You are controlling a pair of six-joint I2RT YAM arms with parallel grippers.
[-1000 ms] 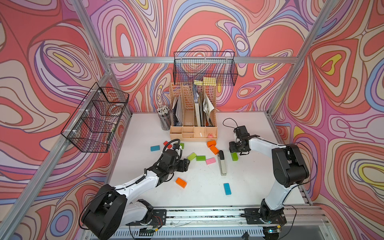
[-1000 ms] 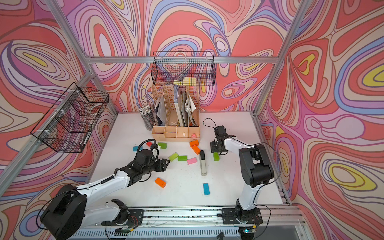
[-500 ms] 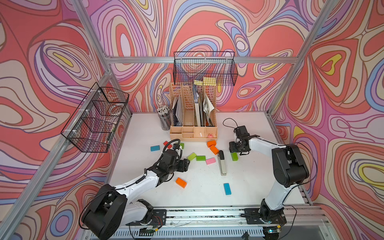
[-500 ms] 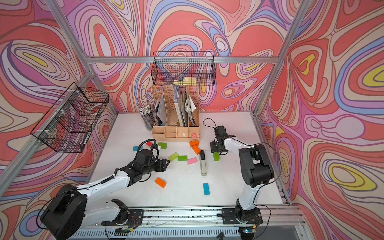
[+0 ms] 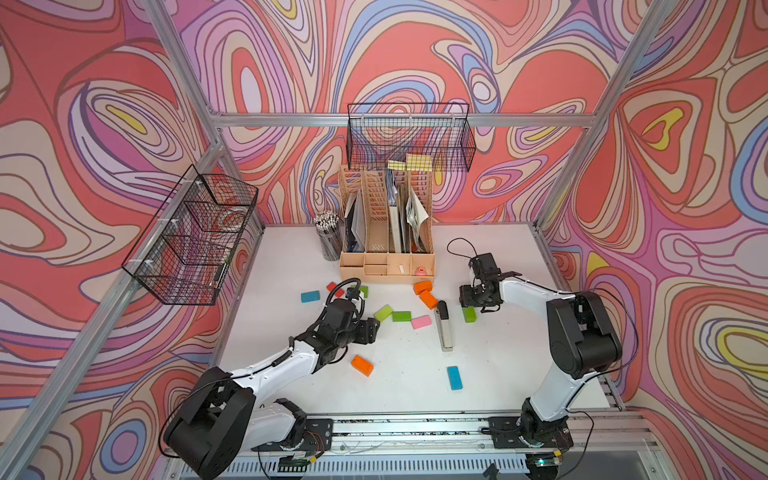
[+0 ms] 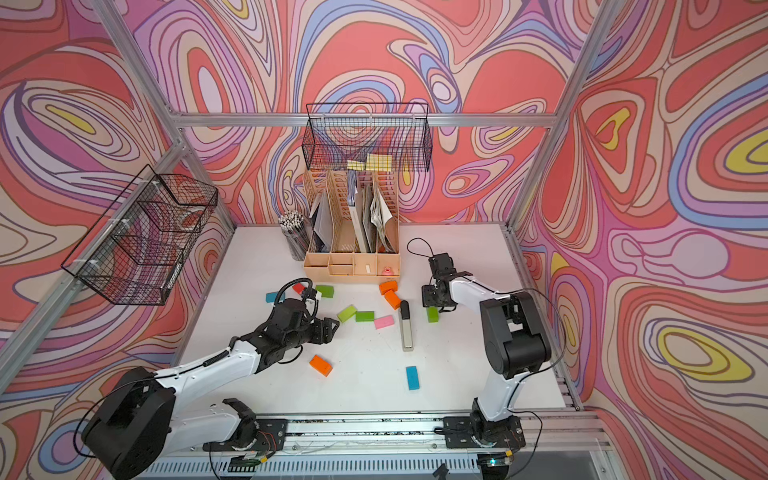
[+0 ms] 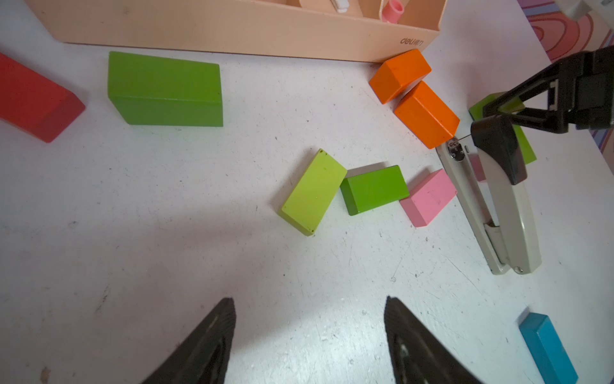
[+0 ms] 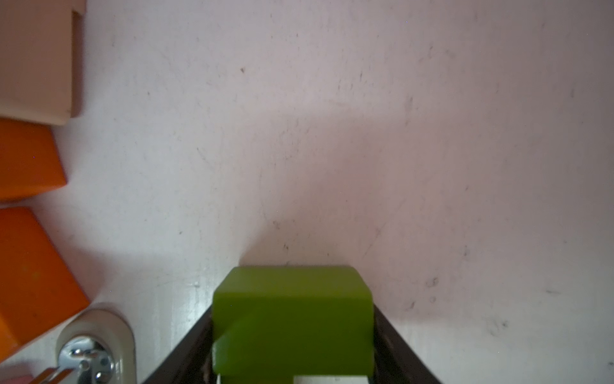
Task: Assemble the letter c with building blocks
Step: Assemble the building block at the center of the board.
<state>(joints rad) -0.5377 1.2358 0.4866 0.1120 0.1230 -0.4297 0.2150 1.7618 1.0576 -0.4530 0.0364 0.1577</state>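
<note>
Building blocks lie loose on the white table; no letter c shape is in view. A lime block [image 5: 383,312], a green block [image 5: 401,316] and a pink block [image 5: 421,322] form a rough row. Two orange blocks [image 5: 425,293] touch near the organizer, and a third orange block [image 5: 362,365] and a blue block [image 5: 454,377] lie nearer the front. My left gripper [image 7: 309,302] is open and empty, just short of the lime block [image 7: 314,192]. My right gripper [image 8: 292,332] is shut on another green block [image 8: 292,316] low over the table, beside the stapler.
A silver-and-black stapler [image 5: 444,328] lies between the pink block and the right gripper. A beige desk organizer [image 5: 386,266] and a pen cup [image 5: 329,237] stand at the back. A red block [image 5: 332,286], a blue block [image 5: 310,296] and a green one [image 5: 363,291] lie at back left.
</note>
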